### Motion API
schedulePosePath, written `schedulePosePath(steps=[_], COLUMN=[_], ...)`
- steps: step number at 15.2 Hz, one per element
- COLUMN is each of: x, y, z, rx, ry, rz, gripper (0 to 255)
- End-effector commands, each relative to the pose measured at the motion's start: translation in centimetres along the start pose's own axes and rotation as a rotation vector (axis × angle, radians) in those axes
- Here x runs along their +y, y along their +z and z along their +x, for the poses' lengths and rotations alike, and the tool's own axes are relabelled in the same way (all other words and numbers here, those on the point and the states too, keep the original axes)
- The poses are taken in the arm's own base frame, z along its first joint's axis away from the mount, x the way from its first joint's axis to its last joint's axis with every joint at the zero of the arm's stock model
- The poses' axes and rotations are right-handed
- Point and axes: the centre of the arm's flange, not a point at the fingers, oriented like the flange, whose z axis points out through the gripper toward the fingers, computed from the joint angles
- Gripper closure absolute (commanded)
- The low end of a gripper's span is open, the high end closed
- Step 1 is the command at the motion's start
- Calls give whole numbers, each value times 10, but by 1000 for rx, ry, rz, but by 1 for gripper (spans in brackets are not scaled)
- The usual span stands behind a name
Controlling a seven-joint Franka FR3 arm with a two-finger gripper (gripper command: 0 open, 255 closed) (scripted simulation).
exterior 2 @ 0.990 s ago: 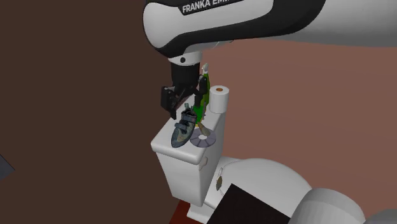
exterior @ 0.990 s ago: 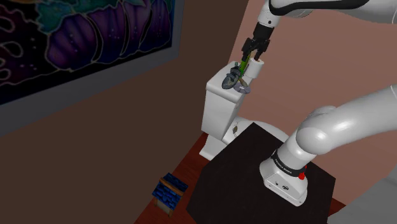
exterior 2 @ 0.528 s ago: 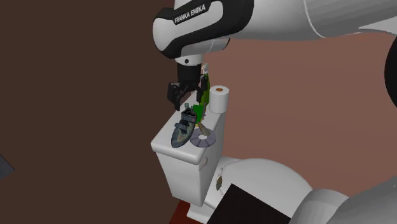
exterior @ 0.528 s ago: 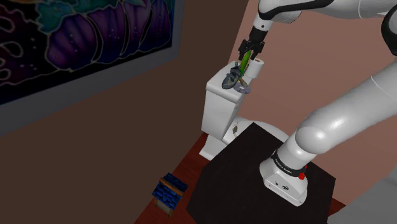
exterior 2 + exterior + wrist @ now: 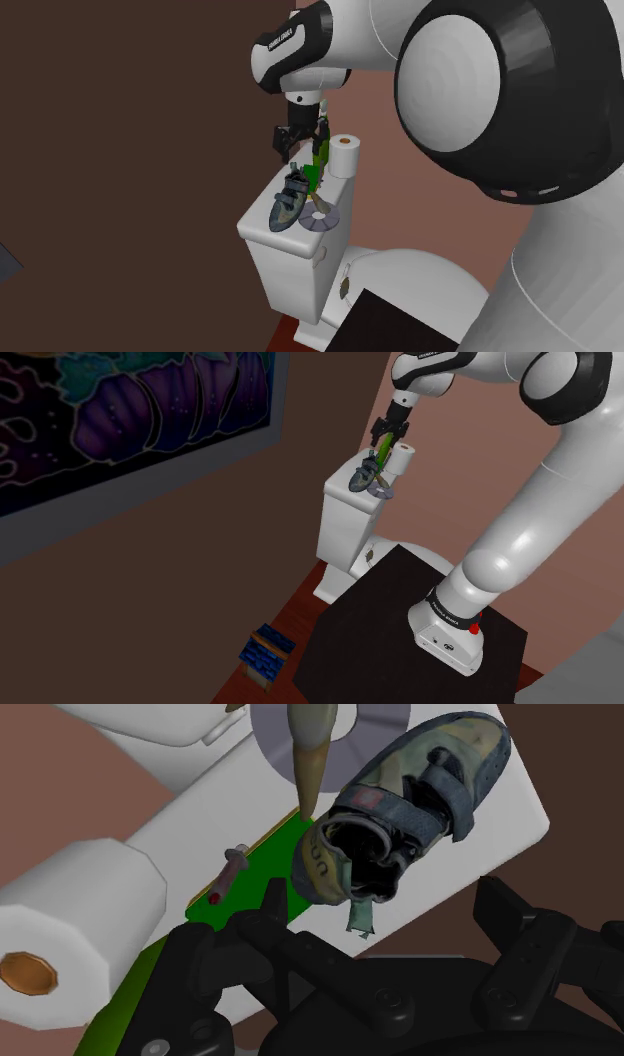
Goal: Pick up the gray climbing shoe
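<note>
The gray climbing shoe with dull yellow-green patches and gray straps stands on its sole on the white toilet tank lid; it also appears in the shoulder view and second exterior view. My black gripper hovers open above the shoe's heel opening, fingers apart and touching nothing. It hangs just over the tank's back end, close to the wall.
A white paper roll, a green flat object, a silver disc and a thin pen-like stick crowd the lid beside the shoe. The toilet bowl, black stand and a blue box lie below.
The hand has drawn back toward the wall and a little higher, farther from the second exterior camera, while the upper arm swung. The shoe has stayed where it was.
</note>
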Motion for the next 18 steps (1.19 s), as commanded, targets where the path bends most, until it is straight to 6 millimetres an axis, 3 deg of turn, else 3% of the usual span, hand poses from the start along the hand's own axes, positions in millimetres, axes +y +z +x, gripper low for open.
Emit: schedulePosePath(steps=[1,7,10,11,18], x=[10,12,12,12,12], y=[8,39,42,42,42], z=[6,4,4,4,4], rx=[3,3,3,3,3], ry=[10,10,10,10,10], rz=[2,2,2,2,2], gripper=[0,0,0,255,255])
